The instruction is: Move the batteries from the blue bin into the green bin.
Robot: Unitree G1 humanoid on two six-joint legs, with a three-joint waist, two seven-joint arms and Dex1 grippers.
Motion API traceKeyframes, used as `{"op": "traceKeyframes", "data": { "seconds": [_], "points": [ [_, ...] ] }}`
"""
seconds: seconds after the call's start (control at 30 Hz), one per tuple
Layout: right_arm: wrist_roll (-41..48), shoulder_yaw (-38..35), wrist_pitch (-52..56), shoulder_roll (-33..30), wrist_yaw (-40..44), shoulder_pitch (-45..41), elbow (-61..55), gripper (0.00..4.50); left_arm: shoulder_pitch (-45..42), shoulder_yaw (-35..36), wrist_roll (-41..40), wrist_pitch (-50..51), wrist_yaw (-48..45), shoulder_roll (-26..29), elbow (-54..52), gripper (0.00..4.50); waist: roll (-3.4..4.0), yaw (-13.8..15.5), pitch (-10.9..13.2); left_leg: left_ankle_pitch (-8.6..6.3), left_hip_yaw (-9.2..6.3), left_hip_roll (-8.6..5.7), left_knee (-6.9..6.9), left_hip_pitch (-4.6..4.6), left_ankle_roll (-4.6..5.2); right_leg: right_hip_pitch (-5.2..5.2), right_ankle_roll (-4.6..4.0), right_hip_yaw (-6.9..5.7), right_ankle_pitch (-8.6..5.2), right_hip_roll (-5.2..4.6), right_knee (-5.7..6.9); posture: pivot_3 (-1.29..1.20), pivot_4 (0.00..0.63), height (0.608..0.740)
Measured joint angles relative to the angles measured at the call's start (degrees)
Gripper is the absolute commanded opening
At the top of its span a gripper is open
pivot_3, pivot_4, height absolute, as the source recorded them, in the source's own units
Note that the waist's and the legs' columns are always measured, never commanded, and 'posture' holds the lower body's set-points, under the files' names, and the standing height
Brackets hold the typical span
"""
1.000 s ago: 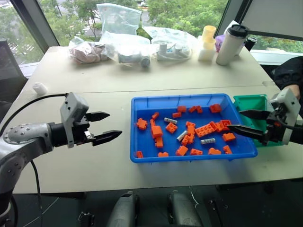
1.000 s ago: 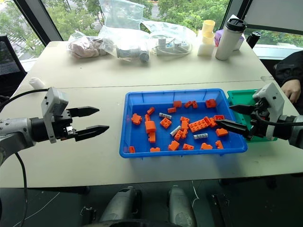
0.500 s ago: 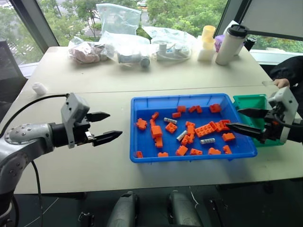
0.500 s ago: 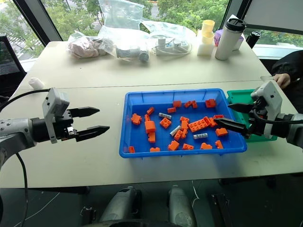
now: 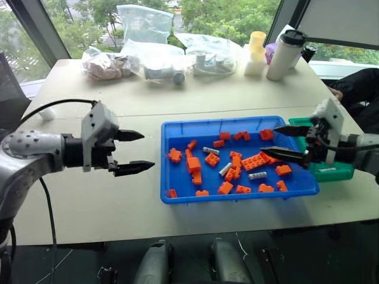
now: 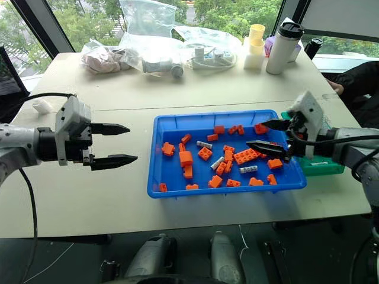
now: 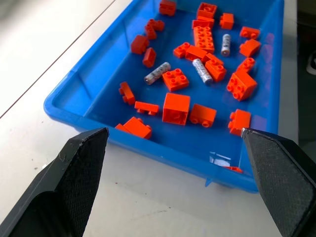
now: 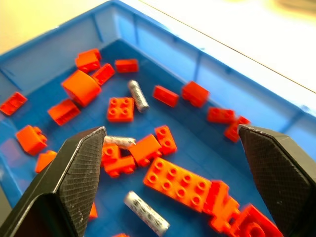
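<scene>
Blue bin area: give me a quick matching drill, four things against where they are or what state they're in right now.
Things:
1. batteries
2. green bin
3. left gripper
4. right gripper

Places or states:
A. open, over the bare table beside the blue bin's left end
B. lying among orange bricks in the blue bin
C. against the blue bin's right end
D. open, over the blue bin's right end

Pairs: 1-B, 2-C, 3-A, 4-D
</scene>
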Motion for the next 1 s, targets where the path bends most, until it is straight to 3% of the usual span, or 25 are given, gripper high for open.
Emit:
{"op": "traceKeyframes", "data": {
  "seconds": [0.13, 0.37, 0.67, 0.97, 1.0],
  "points": [
    [-4.0, 10.4, -0.4, 6.2, 0.4, -10.7, 3.7, 4.4, -2.0, -3.3, 3.0, -2.7, -4.9, 1.5, 1.0, 4.5, 0.0, 0.1, 0.0, 0.0, 0.01, 0.01, 0.0, -0.08, 0.0, -0.1, 0.0, 0.01, 0.0, 0.02, 0.01, 0.0, 0.15, 0.74],
    [-13.6, 25.5, -0.7, 14.8, 1.0, -20.5, 11.8, 4.4, -1.0, -4.2, 5.5, -3.4, -3.4, -0.8, 1.6, 4.5, -0.03, 0.4, 0.0, 0.0, 0.01, -0.05, 0.07, -0.2, 0.0, -0.23, 0.01, 0.0, 0.01, -0.08, 0.04, 0.0, 0.15, 0.74],
    [-24.9, 32.4, -3.8, 22.1, 0.4, -28.2, 26.8, 4.4, 3.6, -3.3, 6.1, -3.2, 0.0, -1.9, -1.1, 4.5, -0.02, 0.2, 0.0, 0.01, 0.01, -0.05, 0.05, -0.21, -0.01, -0.3, 0.0, 0.01, 0.01, -0.09, 0.12, 0.0, 0.15, 0.74],
    [-32.1, 36.1, -8.2, 25.9, 2.2, -29.1, 32.7, 4.4, 4.6, -3.3, 5.7, -2.0, 2.1, -2.9, -2.8, 4.5, -0.02, 0.3, 0.0, 0.01, 0.01, -0.06, 0.05, -0.21, -0.02, -0.33, 0.0, 0.0, 0.01, -0.1, 0.15, 0.0, 0.15, 0.74],
    [-33.2, 36.6, -8.9, 25.9, 2.3, -29.1, 33.0, 4.19, 4.6, -3.3, 5.7, -2.0, 2.3, -2.9, -2.8, 4.5, -0.02, 0.2, 0.0, 0.01, 0.01, -0.06, 0.05, -0.21, -0.02, -0.33, 0.0, 0.0, 0.01, -0.09, 0.15, 0.0, 0.15, 0.74]
  ]
}}
